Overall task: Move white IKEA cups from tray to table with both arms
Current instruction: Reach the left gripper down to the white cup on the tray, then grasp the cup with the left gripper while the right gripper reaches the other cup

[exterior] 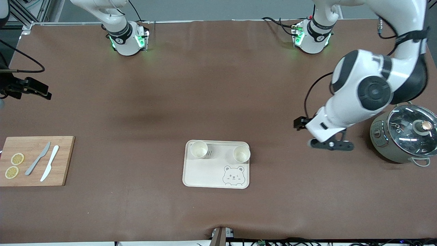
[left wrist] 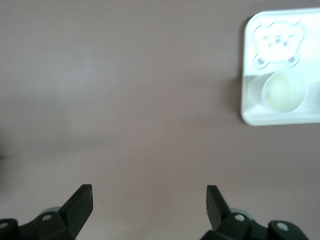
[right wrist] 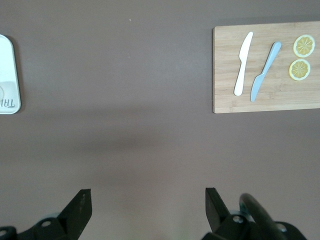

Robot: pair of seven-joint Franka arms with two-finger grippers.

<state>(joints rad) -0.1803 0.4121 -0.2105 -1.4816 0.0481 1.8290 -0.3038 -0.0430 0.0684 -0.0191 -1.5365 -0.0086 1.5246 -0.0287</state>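
Two white IKEA cups stand upright on the bear tray, apart. Left gripper, fingers spread and empty, hangs over bare table between tray and lidded pot. Right gripper, spread and empty, shows at the front view's left edge, facing the cutting board with knives and lemon slices.

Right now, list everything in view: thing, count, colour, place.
white IKEA cups: two, cream-white, upright on the tray's edge farthest from the front camera.
bear tray: one, cream, mid-table.
cutting board: one, wooden, right arm's end.
knives: two, grey and white, on the board.
lemon slices: two, yellow, on the board.
pot: one, olive, glass lid, left arm's end.
left gripper: black jaws open, over bare table between tray and pot.
right gripper: black jaws open, over bare table.
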